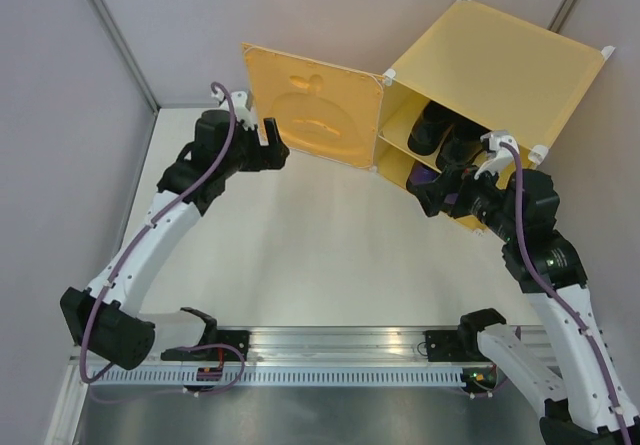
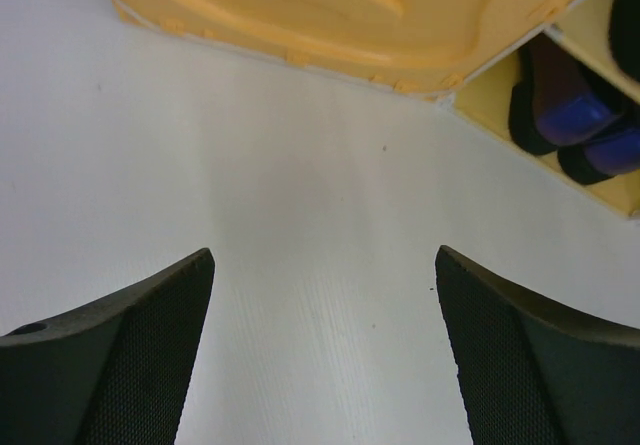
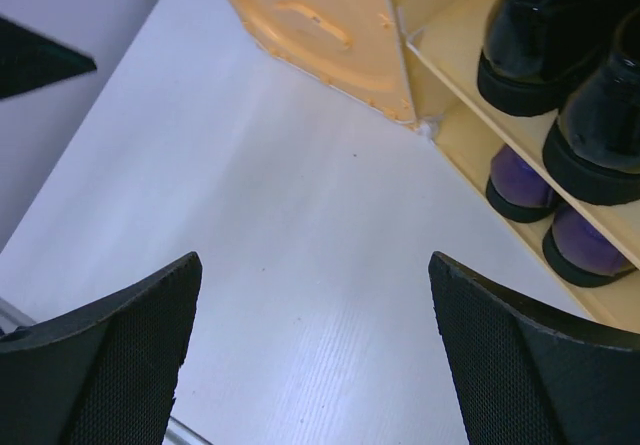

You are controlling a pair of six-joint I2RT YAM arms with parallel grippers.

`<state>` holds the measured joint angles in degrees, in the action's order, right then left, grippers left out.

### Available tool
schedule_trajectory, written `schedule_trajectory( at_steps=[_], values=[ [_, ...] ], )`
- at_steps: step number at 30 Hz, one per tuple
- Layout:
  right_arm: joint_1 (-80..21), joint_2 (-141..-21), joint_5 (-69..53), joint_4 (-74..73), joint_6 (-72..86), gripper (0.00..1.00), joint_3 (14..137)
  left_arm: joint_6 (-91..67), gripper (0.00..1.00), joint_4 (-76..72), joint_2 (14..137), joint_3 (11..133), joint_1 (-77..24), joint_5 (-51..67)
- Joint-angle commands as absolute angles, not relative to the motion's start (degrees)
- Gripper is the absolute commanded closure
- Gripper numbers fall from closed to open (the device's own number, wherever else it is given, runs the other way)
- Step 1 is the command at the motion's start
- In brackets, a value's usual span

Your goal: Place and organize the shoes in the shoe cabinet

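Note:
The yellow shoe cabinet [image 1: 500, 55] stands at the back right with its apple-embossed door [image 1: 315, 105] swung open to the left. Two black shoes [image 3: 530, 45] [image 3: 605, 135] sit on the upper shelf, heels outward. Two purple shoes [image 3: 520, 180] [image 3: 590, 240] sit below them on the cabinet floor, and they also show in the left wrist view as purple shoes [image 2: 565, 105]. My left gripper [image 1: 272, 145] [image 2: 322, 255] is open and empty above the white table, just in front of the door. My right gripper [image 1: 432, 190] [image 3: 312, 260] is open and empty in front of the cabinet opening.
Grey walls close in the white table [image 1: 320, 255] at the back and left. A metal rail [image 1: 330, 350] with the arm bases runs along the near edge. The open door [image 2: 300, 5] juts out over the table's back middle.

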<state>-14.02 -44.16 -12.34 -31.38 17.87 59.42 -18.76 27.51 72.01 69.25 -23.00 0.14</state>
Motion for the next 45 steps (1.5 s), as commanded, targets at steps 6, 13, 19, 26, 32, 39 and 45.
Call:
schedule_trajectory(
  at_steps=[6,13,19,26,32,39,45],
  values=[
    [-14.0,-38.2,-25.3,-30.2,14.1,0.02,58.1,-17.2,0.06,24.7,82.7,96.3,-23.1,-3.5],
    [-14.1,-35.2,-27.7,-28.1,14.4,0.02,55.0,-19.2,0.06,23.8,99.1,119.4,-23.1,-3.3],
    [-15.3,-34.3,-28.2,-27.0,14.2,0.02,52.6,-14.1,0.06,17.9,108.2,128.4,-23.1,-3.3],
    [-16.3,-34.2,-26.5,-27.8,13.1,0.02,51.7,-5.1,0.05,11.4,112.9,128.4,-22.6,1.3],
    [-16.6,-33.9,-25.0,-28.7,12.5,0.02,51.9,-0.1,0.05,12.9,113.8,128.0,-20.6,12.8],
    [-16.5,-34.5,-24.7,-28.7,12.6,0.02,52.2,4.3,0.05,19.8,112.8,127.6,-20.2,19.8],
    [-16.6,-34.2,-24.5,-29.4,12.8,0.02,52.2,5.9,0.04,24.1,112.9,127.4,-20.2,23.8]
  ],
)
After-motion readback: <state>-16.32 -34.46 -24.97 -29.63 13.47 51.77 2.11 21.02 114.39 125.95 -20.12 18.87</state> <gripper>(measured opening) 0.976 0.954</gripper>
